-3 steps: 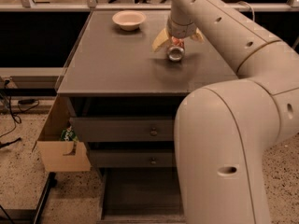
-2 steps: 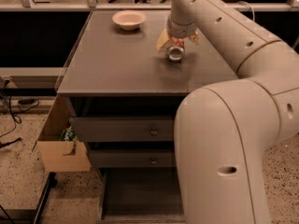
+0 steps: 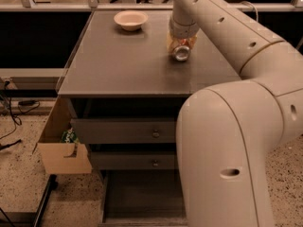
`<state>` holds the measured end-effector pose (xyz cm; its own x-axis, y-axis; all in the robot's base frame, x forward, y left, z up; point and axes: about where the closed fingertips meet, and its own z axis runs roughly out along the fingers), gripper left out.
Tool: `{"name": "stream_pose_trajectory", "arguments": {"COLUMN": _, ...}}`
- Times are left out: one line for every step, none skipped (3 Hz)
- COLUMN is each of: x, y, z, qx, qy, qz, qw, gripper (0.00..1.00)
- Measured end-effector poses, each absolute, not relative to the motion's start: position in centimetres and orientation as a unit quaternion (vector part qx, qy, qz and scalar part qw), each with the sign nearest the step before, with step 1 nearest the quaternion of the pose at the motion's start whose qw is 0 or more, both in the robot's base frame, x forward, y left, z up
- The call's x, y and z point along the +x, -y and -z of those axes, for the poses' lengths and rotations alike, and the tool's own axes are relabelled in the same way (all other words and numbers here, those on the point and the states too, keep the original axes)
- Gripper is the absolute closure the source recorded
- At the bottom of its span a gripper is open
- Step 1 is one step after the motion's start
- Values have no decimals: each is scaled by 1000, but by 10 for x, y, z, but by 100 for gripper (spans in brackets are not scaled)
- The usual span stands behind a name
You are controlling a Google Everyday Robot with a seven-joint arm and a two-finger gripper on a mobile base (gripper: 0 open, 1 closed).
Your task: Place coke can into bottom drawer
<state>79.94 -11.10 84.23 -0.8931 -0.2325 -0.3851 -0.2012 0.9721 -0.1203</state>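
The coke can shows its silver end, with a little red-orange on its side, and is tilted over the right rear part of the cabinet top. My gripper comes down from above, and its cream fingers are closing around the can. The bottom drawer is pulled open below the two upper drawers, and its dark floor shows. My arm hides the drawer's right part.
A cream bowl stands at the back of the cabinet top. The two upper drawers are shut. A cardboard box with a green packet stands left of the cabinet. My large arm fills the right foreground.
The gripper and the can have barely shifted over the cabinet top. Nothing else has moved.
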Motion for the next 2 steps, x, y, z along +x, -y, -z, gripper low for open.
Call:
{"name": "stream_pose_trajectory", "arguments": {"x": 799, "y": 111, "z": -842, "qx": -112, "qy": -972, "qz": 39, "qw": 202, "gripper": 95}}
{"name": "stream_pose_trajectory", "arguments": {"x": 797, "y": 111, "z": -849, "qx": -118, "qy": -970, "qz": 38, "qw": 207, "gripper": 100}}
